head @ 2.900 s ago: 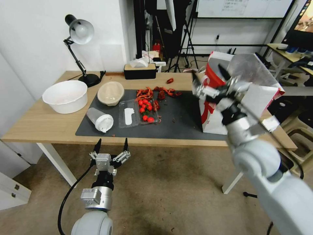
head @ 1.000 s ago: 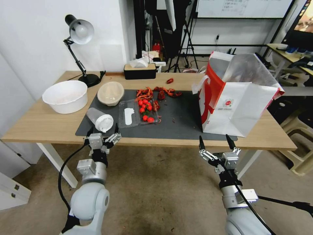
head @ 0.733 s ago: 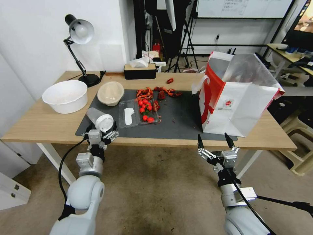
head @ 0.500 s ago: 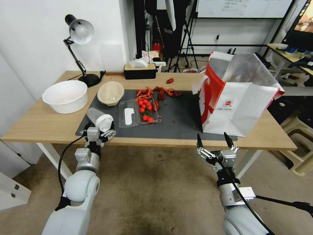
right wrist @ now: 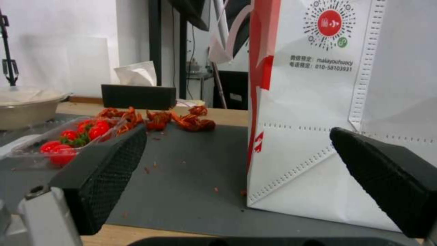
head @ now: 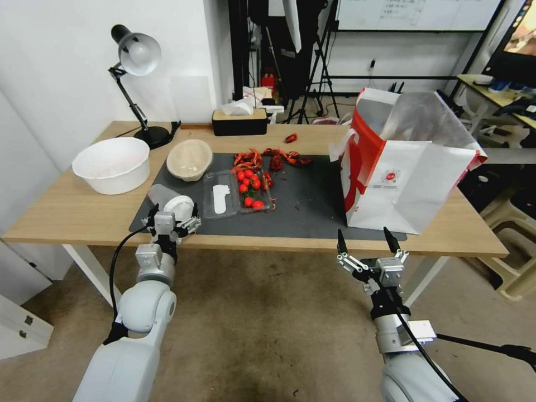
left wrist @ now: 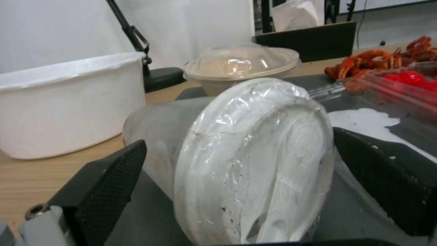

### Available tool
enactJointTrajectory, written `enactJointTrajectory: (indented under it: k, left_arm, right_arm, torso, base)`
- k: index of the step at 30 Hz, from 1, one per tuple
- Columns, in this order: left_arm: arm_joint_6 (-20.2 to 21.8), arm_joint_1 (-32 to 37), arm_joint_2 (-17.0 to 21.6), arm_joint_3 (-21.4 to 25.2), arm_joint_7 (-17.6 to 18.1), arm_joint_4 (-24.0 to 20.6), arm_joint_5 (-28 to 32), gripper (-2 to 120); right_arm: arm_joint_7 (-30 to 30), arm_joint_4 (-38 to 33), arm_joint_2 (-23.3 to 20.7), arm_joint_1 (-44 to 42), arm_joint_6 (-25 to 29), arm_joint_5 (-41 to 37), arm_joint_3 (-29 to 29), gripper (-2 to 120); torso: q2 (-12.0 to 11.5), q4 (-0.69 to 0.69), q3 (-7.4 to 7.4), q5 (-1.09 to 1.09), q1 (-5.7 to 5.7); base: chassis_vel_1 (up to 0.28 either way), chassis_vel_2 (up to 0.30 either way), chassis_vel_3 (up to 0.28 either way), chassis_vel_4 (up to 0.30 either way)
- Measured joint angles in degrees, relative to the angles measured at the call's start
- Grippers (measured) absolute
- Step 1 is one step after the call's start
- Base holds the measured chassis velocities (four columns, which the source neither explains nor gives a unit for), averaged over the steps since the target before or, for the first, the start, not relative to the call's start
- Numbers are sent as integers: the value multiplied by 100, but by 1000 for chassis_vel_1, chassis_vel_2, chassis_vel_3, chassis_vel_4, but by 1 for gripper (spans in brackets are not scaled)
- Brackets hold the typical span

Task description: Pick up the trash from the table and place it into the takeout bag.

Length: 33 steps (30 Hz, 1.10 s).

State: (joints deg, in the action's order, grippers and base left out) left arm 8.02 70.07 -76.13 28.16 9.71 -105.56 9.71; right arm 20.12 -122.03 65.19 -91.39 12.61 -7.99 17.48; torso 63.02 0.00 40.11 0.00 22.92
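White and wide, the tub (head: 111, 163) sits on the bare wood at the left of the table (head: 67, 215), with the lamp (head: 135, 56) standing behind it. Just right of the tub, on the back left corner of the grey mat (head: 301, 209), is the pulp bowl (head: 189, 158) under a clear domed lid. Nearer the front edge the clear cup (head: 170, 202) lies on its side on the mat, white lid toward the robot. The left gripper (head: 170, 219) is at the table's front edge with the cup's lid end between its fingers (left wrist: 107, 181); they are spread, one on each side of the lid, and the wrist view shows a gap at either side, so they are not yet clamped on it.

Right of the cup lies a flat clear tray (head: 237, 192) holding cherry tomatoes (head: 248, 187) and a white patch. Behind it red crayfish shells (head: 271, 159) are strewn across the back of the mat, with one more piece (head: 290, 138) on the wood beyond. The black tissue box (head: 240, 121) stands at the table's back edge.

On the mat's right end the bag (head: 405, 167) stands upright and open, its red side facing the tray, foil lining showing at the mouth. The right gripper (head: 368, 251) hangs in front of and a little higher than the table edge, near the bag's front corner, fingers wide apart and holding nothing.
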Motion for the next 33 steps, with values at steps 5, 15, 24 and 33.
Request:
enactJointTrajectory:
  k: [5, 15, 24, 33]
  left_arm:
    - [5, -33, -16, -12, 79, 44, -10, 100]
    - [56, -112, -46, -67, 260, 88, 1, 100]
    - [188, -178, -53, -130, 437, 94, -16, 99]
    - [304, -269, -34, -158, 559, 130, -38, 88]
  right_arm:
    - [-4, 20, 4, 3, 0, 11, -5, 100]
    - [-12, 38, 25, 7, 2, 52, -27, 100]
    - [-17, 69, 51, 37, 0, 81, -54, 100]
    - [-19, 83, 76, 30, 0, 103, -59, 100]
  torso:
    - [0, 0, 0, 0, 0]
    - [0, 0, -1, 0, 0]
    - [0, 0, -1, 0, -1]
    - [0, 0, -1, 0, -1]
  base:
    - [0, 0, 0, 0]
    - [0, 0, 0, 0]
    - [0, 0, 0, 0]
    - [0, 0, 0, 0]
